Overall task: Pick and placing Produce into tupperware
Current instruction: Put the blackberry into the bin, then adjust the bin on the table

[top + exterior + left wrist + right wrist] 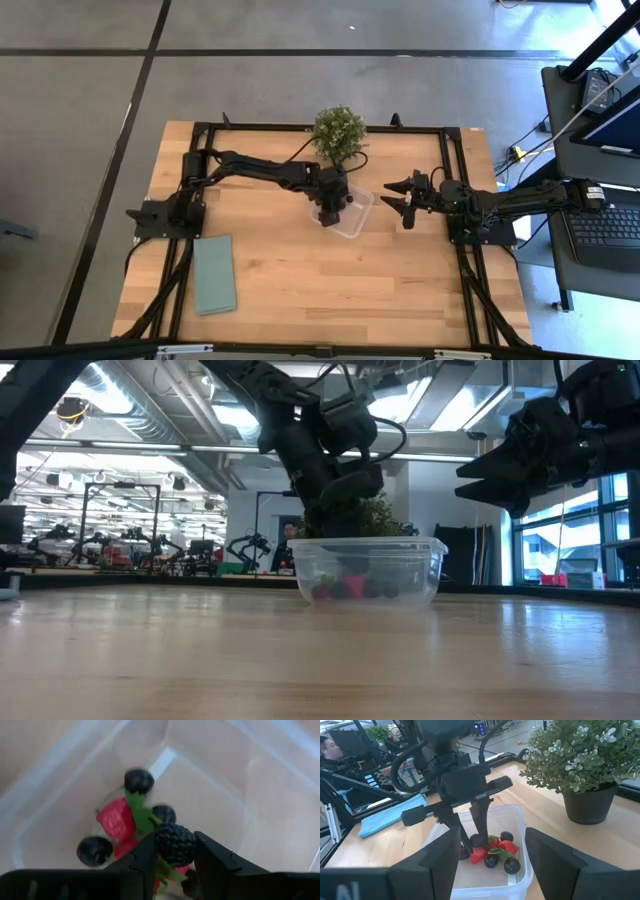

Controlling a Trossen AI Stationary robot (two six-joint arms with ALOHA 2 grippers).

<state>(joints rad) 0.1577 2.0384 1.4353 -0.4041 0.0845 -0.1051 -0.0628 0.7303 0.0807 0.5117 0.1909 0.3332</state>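
Hanging directly over the clear tupperware (345, 217) at the centre of the high view, the left gripper (175, 857) points down into it, its two fingers pinching a dark blackberry (175, 843) just above the fruit already inside, presumably so the piece can drop among the rest without bouncing out. Beneath it in the left wrist view lie a red strawberry (116, 817) with green leaves and several round blueberries (138, 780), clustered toward one end of the container floor. The right gripper (403, 198) waits just right of the tupperware in the high view, raised off the table, its fingers spread and empty, clear of the working arm. The table (300, 280) is pale wood; a potted plant (339, 132) stands at its upper edge just above the container, and a teal cloth (214, 273) lies flat at lower left. Beyond the table, the low view shows an open workshop with ceiling lights and more robot rigs
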